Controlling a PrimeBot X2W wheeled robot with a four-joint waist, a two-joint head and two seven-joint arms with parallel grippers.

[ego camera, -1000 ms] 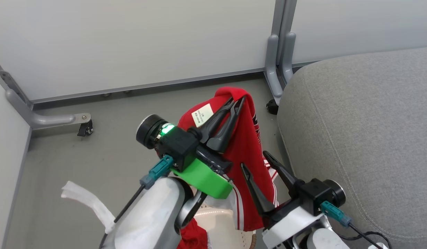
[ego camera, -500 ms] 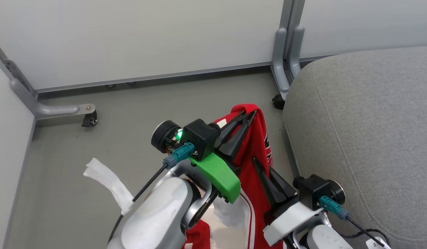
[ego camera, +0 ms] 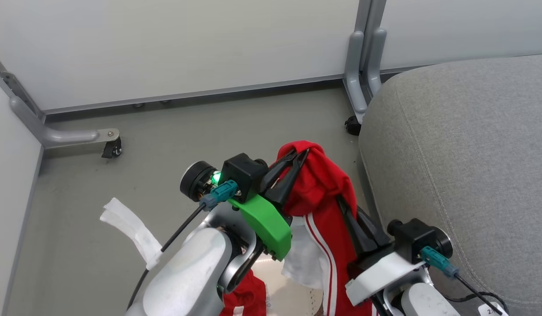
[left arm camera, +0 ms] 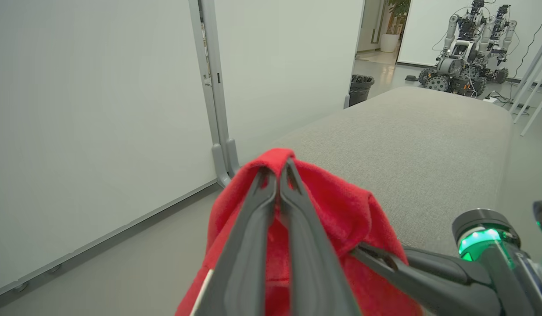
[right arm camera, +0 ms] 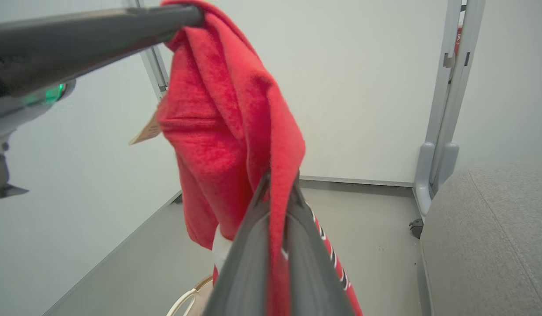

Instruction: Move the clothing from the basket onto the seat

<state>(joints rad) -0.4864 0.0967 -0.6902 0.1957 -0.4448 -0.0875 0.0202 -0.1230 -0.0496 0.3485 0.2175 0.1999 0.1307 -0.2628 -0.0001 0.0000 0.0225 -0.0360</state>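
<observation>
One red garment of the clothing [ego camera: 321, 184] hangs in the air between both grippers, left of the grey seat [ego camera: 464, 149]. My left gripper [ego camera: 299, 154] is shut on its top fold, also seen in the left wrist view [left arm camera: 278, 169]. My right gripper [ego camera: 344, 205] is shut on a lower fold of plain red cloth, and the cloth [right arm camera: 222, 123] runs down between its fingers [right arm camera: 253, 245]. Below the arms lies the off-white basket [ego camera: 292, 300] with another red garment [ego camera: 246, 296] in it. The basket's rim [right arm camera: 187, 300] shows beneath the hanging cloth.
White partition walls stand behind and to the left, on grey metal feet with casters [ego camera: 110, 149] [ego camera: 352, 127]. A white fabric strip [ego camera: 126, 224] hangs off my left arm's cable. Beyond the seat's far end are a black bin [left arm camera: 360, 85] and other robots [left arm camera: 466, 26].
My right gripper went from open beside the hanging garment to shut on it. The cloth now bunches between the two grippers. The camera has shifted a little.
</observation>
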